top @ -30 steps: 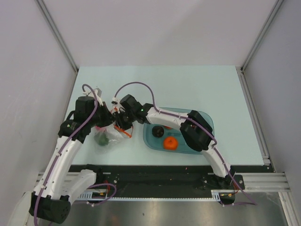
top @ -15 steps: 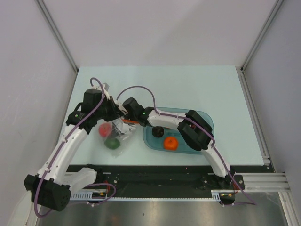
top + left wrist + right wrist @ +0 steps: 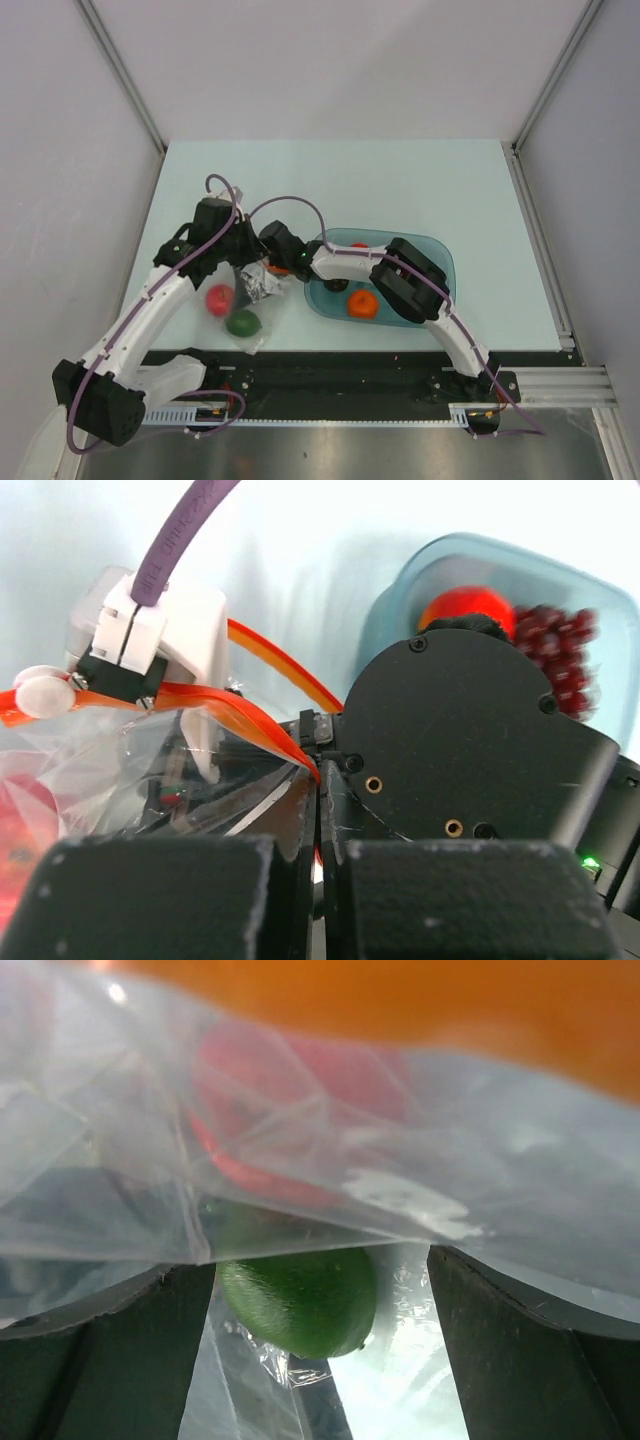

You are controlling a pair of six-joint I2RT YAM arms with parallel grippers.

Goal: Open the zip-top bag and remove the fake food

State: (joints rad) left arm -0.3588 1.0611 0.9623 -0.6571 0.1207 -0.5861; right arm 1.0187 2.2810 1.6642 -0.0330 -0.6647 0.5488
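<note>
Saw, nearest at 6 o'clock, a black rail (image 3: 330, 375) carrying both arm bases. Beyond it found a pale mint table (image 3: 420, 190), matte, closed in at 9, 12 and 3 o'clock by plain grey-white walls (image 3: 330, 60).

Found the bag (image 3: 262, 312) lying crumpled toward 8 o'clock of the table's middle, near the front edge. Made out a green fruit (image 3: 242, 323) inside the clear film and, at 11 o'clock of that, a red fruit (image 3: 219, 298). Found a teal tub (image 3: 435, 262) at 3 o'clock of the bag, just beside it, holding an orange (image 3: 362, 303) and a dark fruit (image 3: 335, 286). Picked out grapes (image 3: 555, 645) and a red-orange ball (image 3: 468, 605) in it from the left wrist view.

Caught the left gripper (image 3: 320, 880) clenched on the bag, with two dark fingers almost touching and the orange strip (image 3: 250, 720) and film running down into the slit between them. Caught the right gripper (image 3: 320, 1290) released, fingers well apart, with bag film draped across in front and the green fruit seen through it.

Could not see the bag's mouth from above, covered as it was by the two wrists. Lost part of the tub under the right arm. Could not tell whether the right fingers touched the film, nor whether the zip was parted. Got only blur from the left fingers and from the orange band along the top of the right wrist view. Made out a purple cable (image 3: 185, 530), cut off by the top edge.
</note>
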